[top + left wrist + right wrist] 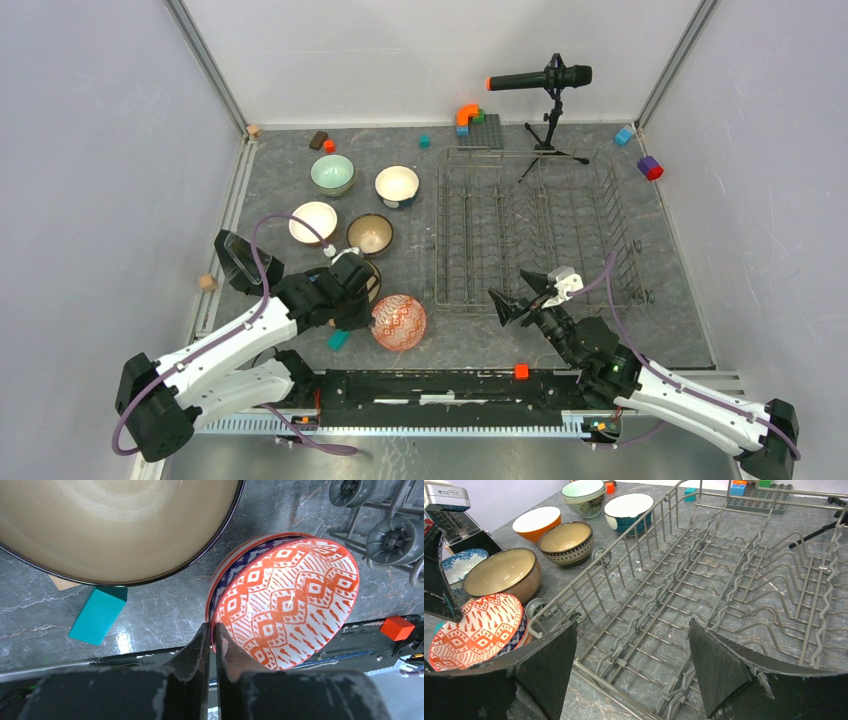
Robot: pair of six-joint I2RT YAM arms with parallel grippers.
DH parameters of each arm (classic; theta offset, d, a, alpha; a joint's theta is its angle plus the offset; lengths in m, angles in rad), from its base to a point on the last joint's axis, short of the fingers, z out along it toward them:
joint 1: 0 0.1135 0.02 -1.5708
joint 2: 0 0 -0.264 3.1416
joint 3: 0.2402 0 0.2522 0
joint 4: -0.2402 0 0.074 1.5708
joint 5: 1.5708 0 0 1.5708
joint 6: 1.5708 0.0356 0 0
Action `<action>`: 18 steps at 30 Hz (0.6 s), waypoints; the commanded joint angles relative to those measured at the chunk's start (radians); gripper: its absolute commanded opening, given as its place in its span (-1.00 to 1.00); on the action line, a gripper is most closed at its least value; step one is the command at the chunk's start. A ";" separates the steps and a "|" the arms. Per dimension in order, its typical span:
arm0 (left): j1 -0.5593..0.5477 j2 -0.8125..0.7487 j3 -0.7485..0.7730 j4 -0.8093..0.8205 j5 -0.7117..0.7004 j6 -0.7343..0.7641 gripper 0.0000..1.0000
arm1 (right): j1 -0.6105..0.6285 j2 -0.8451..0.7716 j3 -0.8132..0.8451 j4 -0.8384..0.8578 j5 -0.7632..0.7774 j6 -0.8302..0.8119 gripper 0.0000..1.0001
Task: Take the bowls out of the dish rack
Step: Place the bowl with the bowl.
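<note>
The grey wire dish rack (535, 225) holds no bowls; it also shows in the right wrist view (704, 570). Left of it on the table stand a pale green bowl (332, 173), a cream-and-teal bowl (397, 185), an orange bowl (313, 222), a dark striped bowl (370, 234) and a brown speckled bowl (115, 525). A blue-white bowl (459, 565) sits to the left of that. My left gripper (212, 630) is shut on the rim of the tilted red-white patterned bowl (290, 600), near the table's front. My right gripper (633, 625) is open and empty over the rack's near left corner.
A microphone on a tripod (545, 80) stands behind the rack. A grey studded plate (483, 130) with blocks lies at the back. A teal block (97, 615) lies beside the patterned bowl. An orange block (521, 371) sits on the base rail. The rack's wheels (395, 537) are close by.
</note>
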 commanded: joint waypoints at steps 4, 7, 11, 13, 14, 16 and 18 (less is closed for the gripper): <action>-0.002 -0.021 0.003 0.022 0.019 0.018 -0.58 | -0.002 0.006 0.005 0.015 0.014 0.007 0.73; -0.003 -0.025 0.014 0.010 0.015 0.021 -0.50 | -0.001 0.010 0.008 0.015 0.014 0.005 0.73; -0.002 -0.041 0.044 -0.009 0.013 0.032 -0.31 | -0.001 0.010 0.008 0.014 0.012 0.005 0.73; -0.002 -0.052 0.073 -0.023 -0.004 0.044 -0.21 | -0.002 0.010 0.010 0.013 0.012 0.005 0.73; -0.002 -0.058 0.088 -0.032 -0.016 0.056 -0.15 | -0.001 0.008 0.011 0.012 0.012 0.004 0.73; -0.003 -0.062 0.130 -0.052 -0.051 0.085 -0.03 | -0.001 0.005 0.015 0.008 0.013 0.002 0.73; -0.002 -0.063 0.169 -0.072 -0.096 0.117 0.12 | -0.001 0.001 0.019 0.002 0.012 -0.001 0.73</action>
